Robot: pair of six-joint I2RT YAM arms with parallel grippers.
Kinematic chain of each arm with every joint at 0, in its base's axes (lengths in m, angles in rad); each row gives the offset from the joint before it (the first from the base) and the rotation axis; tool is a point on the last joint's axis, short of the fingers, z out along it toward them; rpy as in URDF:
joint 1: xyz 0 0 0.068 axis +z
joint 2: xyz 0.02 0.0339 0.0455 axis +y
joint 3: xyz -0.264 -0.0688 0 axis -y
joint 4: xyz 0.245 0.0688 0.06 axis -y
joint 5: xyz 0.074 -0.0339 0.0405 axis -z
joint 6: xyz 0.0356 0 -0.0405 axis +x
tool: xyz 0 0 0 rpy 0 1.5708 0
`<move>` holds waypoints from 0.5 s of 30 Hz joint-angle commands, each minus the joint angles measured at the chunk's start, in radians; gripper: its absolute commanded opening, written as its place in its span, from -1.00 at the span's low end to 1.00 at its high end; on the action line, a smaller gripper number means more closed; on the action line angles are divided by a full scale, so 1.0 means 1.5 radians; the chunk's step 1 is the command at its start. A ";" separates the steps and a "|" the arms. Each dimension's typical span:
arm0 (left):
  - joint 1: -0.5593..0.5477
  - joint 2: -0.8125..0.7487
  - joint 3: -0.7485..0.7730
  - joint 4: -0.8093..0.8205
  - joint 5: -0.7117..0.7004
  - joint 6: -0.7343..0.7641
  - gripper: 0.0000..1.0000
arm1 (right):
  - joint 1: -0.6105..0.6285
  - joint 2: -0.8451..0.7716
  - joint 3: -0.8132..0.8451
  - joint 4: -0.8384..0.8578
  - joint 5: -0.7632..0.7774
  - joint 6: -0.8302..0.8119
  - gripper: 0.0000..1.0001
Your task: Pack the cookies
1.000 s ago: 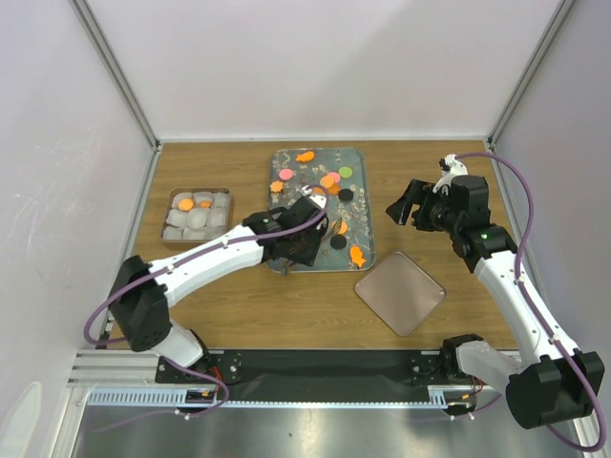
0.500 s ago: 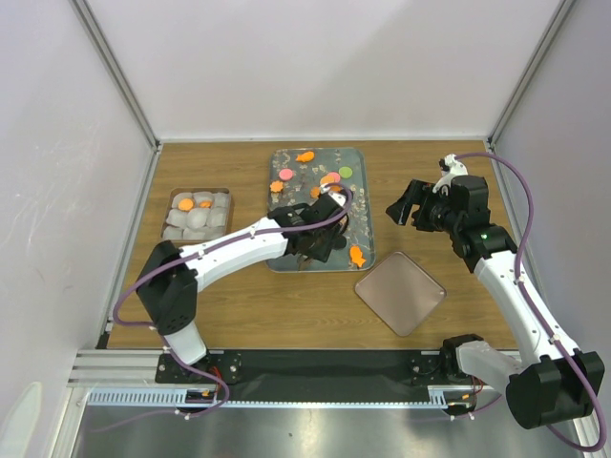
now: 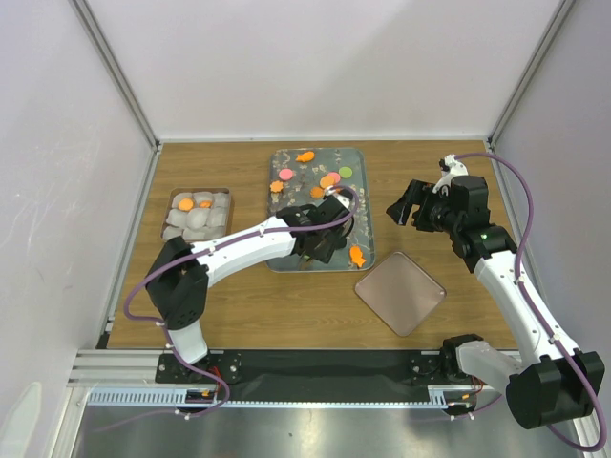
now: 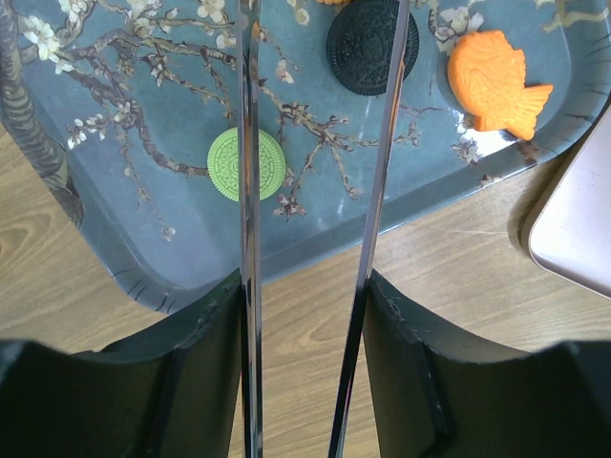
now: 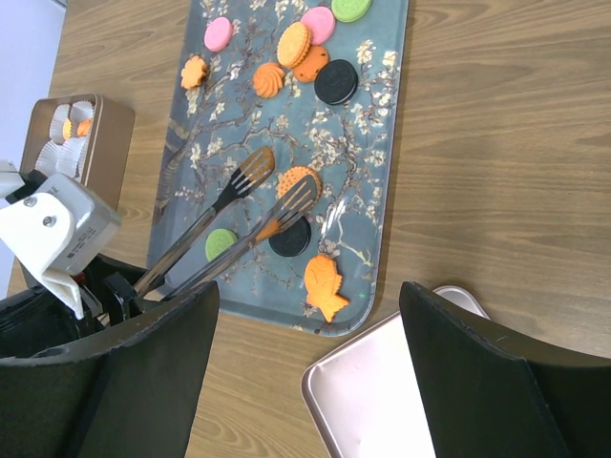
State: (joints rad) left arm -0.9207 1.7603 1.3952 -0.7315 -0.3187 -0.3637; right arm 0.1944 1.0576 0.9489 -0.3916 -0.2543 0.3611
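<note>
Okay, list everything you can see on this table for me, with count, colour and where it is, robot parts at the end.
floral tray: one, blue-grey with a blossom pattern, middle of the table
cookies on tray: over a dozen, orange, pink, green and black, two of them orange fish shapes, scattered across the tray
box: one, brown, lined with white paper cups, left of the tray
cookies in box: two, orange, in the far cups
square lid: one, pinkish, near right of the tray
tongs: one pair, metal, tips over the tray
table: one, brown wood
left gripper: black, shut on the tongs, at the tray's near edge
right gripper: black, open and empty, right of the tray
</note>
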 commanded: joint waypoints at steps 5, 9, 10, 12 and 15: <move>-0.008 0.015 0.027 0.013 -0.006 0.019 0.07 | 0.005 -0.002 0.011 0.006 0.007 -0.014 0.67; -0.008 0.020 0.026 0.015 -0.009 0.019 0.07 | 0.006 0.000 0.011 0.004 0.006 -0.014 0.67; -0.008 0.022 0.026 0.015 -0.009 0.020 0.07 | 0.006 -0.001 0.011 0.005 0.006 -0.015 0.66; -0.008 0.024 0.026 0.018 -0.009 0.020 0.07 | 0.007 -0.002 0.011 0.005 0.006 -0.015 0.66; -0.008 0.025 0.026 0.018 -0.007 0.021 0.07 | 0.006 -0.002 0.011 0.005 0.006 -0.015 0.67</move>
State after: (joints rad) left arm -0.9237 1.8000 1.3952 -0.7269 -0.3187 -0.3553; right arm 0.2001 1.0576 0.9489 -0.3920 -0.2516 0.3607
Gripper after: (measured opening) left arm 0.537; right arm 0.832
